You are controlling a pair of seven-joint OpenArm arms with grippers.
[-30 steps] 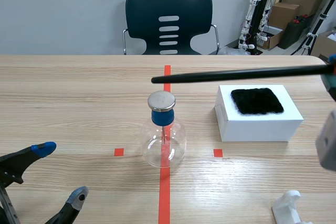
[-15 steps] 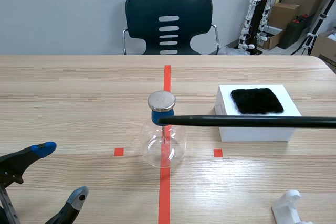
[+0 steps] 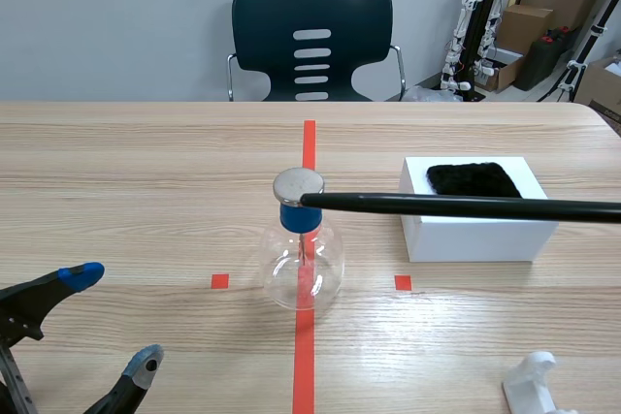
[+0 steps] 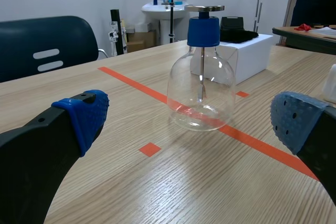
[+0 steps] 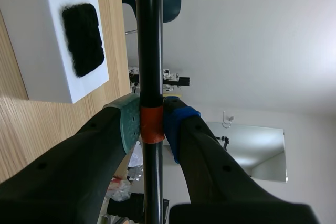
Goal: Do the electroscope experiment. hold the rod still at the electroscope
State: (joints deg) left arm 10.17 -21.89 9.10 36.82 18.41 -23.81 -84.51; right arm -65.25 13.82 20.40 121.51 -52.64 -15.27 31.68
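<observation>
The electroscope (image 3: 302, 244) is a clear glass flask with a blue stopper and a round metal cap (image 3: 298, 185), standing on the red centre tape line. A long black rod (image 3: 456, 206) comes in level from the right, its tip touching the cap's right edge. My right gripper (image 5: 151, 121) is shut on the rod (image 5: 148, 40) at its orange band; in the scene view that gripper is out of sight. My left gripper (image 3: 95, 322) rests open at the near left, the flask (image 4: 201, 80) ahead of its blue fingertips (image 4: 86, 114).
A white box (image 3: 477, 208) with a black fur patch (image 3: 473, 181) on top sits right of the flask, under the rod. A white holder (image 3: 539, 385) lies at the near right edge. A dark chair (image 3: 312, 38) stands behind the table.
The rod dropped from above the cap to the flask's neck, then rose slightly so its tip now meets the metal cap. The left gripper has not moved.
</observation>
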